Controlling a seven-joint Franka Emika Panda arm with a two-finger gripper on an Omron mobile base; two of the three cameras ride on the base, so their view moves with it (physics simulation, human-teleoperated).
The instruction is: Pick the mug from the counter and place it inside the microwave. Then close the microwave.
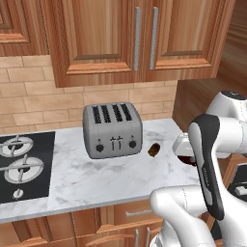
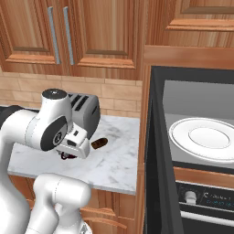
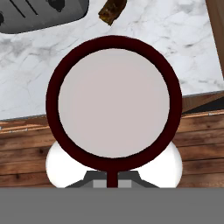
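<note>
Mug [image 3: 113, 97] sits gripped in the closed end effector [image 3: 113, 179], lifted off the tabletop [image 2: 114, 160]; the open microwave [image 2: 201, 137] lies to its right, cavity facing outward.

Veined marble counter [image 1: 96, 178], brushed-metal toaster [image 1: 112, 129] (satin sheen)

Below me, the counter [image 1: 96, 178] spans the lower half of the left base view. On it: a grey toaster [image 1: 112, 129] mid-frame and a small brown lump [image 1: 154, 150] just right of it.
</note>
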